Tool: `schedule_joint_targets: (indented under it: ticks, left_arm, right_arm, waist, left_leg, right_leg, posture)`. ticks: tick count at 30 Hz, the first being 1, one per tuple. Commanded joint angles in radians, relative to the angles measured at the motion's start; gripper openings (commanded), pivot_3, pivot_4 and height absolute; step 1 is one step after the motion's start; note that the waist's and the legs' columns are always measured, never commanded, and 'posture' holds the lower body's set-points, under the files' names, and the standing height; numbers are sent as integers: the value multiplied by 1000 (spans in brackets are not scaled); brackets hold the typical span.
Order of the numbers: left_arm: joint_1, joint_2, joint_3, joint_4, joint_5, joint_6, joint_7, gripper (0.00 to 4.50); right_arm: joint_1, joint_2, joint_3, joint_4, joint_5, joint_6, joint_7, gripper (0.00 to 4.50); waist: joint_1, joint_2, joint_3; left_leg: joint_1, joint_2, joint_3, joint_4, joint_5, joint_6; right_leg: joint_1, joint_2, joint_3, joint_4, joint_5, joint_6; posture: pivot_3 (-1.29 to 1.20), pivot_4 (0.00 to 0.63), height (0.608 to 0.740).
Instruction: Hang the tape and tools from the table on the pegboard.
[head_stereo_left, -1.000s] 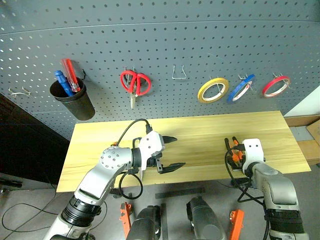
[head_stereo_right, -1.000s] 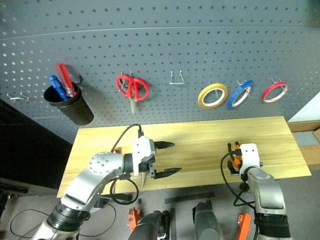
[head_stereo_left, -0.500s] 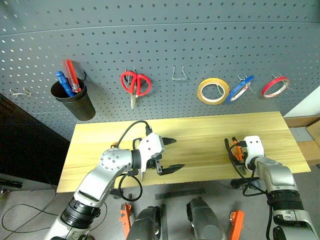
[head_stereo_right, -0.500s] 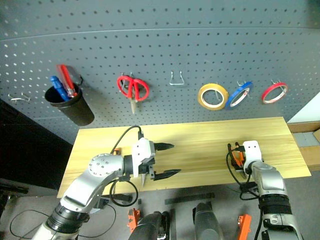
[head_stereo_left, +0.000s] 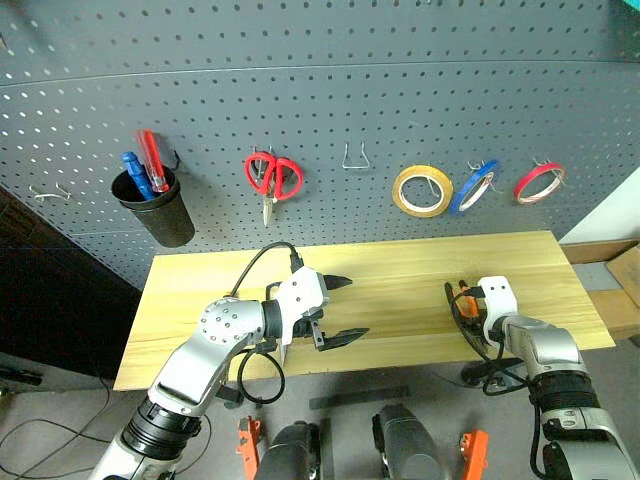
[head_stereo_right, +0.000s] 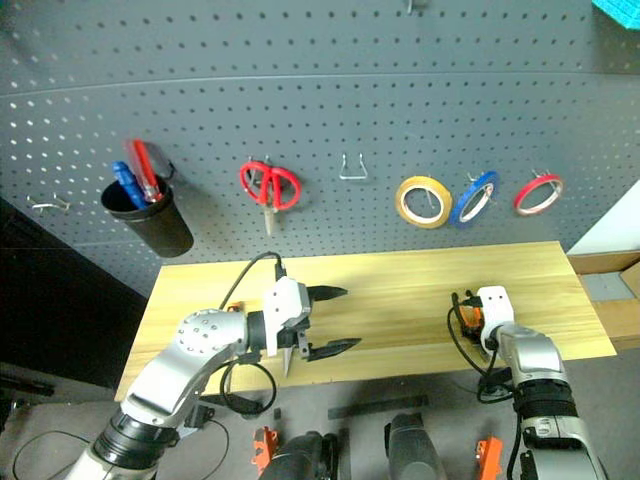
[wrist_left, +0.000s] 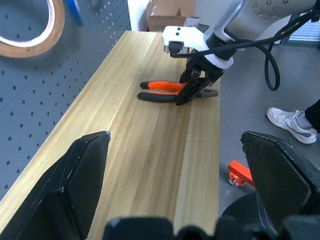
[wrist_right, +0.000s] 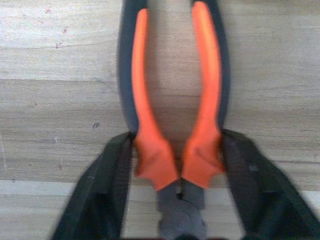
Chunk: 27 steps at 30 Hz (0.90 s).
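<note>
Right claw (wrist_right: 170, 165) now lowered and closing around orange-and-black pliers (wrist_left: 175, 91) near the counter (head_stereo_left: 400, 280) right front edge; grasp forming, hanging next. Left claw (head_stereo_left: 340, 308) apart, idle.

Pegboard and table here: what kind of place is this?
Likely a workshop or tool-bench test setup. A dark grey pegboard holds red scissors, three tape rings and a black cup of screwdrivers; below, pliers lie on a light wooden table.
</note>
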Motion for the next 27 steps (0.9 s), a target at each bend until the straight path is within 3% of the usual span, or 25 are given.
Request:
schedule_joint_targets:
  ticks: [1,7,13,17,19,23,27]
  left_arm:
    - [16,10,26,-19,-2,-18,4,4500]
    - [42,18,71,-13,-19,-3,32,4500]
    - [140,-2,313,0,-110,51,160,4500]
    - [205,-17,434,-39,-189,95,203,4500]
    - [234,-21,465,-67,-213,97,214,4500]
    - [256,-48,495,-106,-258,111,253,4500]
    - [259,-62,496,-140,-282,113,269,4500]
  right_arm:
    - [2,18,25,53,2,-11,13,1892]
    - [-8,25,31,69,-2,-52,8,1892]
    - [170,29,67,-591,10,35,-19,1892]
    - [238,116,129,-926,18,123,-94,1892]
    - [230,166,199,-1041,-9,73,-138,1892]
    - [130,268,297,-1099,-54,-59,-209,1892]
    - [-36,326,319,-994,-93,-218,-240,1892]
  waist:
    - [0,-2,-1]
    - [-5,-4,-4]
    - [-6,4,0]
    - [-4,4,-1]
    - [2,5,0]
    - [12,5,0]
    - [13,4,0]
  left_leg:
    - [1,0,0,0,0,0]
    - [3,2,0,0,-1,2]
    - [-1,4,-1,-2,-1,0]
    - [-6,4,-1,-1,0,-4]
    - [-6,4,-2,-1,0,-5]
    - [-7,4,-2,-2,0,-5]
    - [-7,3,-2,-1,0,-5]
  right_leg:
    - [1,0,0,0,0,0]
    - [2,2,1,-2,4,-1]
    - [-3,4,1,-1,5,-1]
    - [-8,5,1,-1,5,-1]
    - [-8,5,1,-2,5,-1]
    - [-14,5,1,-4,5,-1]
    - [-15,5,1,-5,7,-1]
  posture:
    - [-271,194,740]
    - [-261,190,740]
    - [-250,196,740]
    - [-250,207,740]
    - [-239,211,740]
    - [-228,213,740]
    - [-222,211,740]
